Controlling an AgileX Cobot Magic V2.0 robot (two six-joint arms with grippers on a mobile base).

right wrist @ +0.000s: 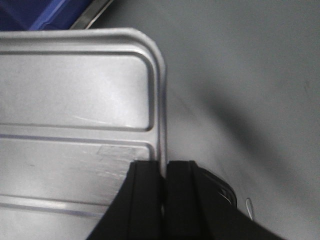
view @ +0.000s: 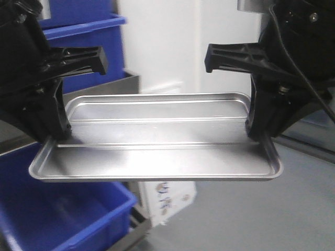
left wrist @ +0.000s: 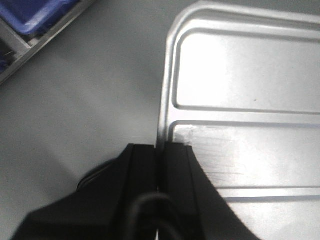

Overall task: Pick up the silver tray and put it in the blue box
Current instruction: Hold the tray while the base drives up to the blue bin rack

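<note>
Two black arms are reaching in, one from each side. The left gripper is pinching the left rim of the silver tray, its fingers pressing together on the edge. The right gripper is clamping the opposite rim the same way. Both wrists are sitting at matching height, pointing downward.

- Left pincer: matte black plastic, with thick, flat-faced fingers that have squared tips.
- Right pincer: the same matte black, blocky build.
- Above each pincer, at its twelve o'clock, is a smooth, solid black arm piece.
- A thin black cable crosses the right arm's housing at two o'clock in the front view.
- The pincer's black fingers lie at six o'clock in the left wrist view.
</note>
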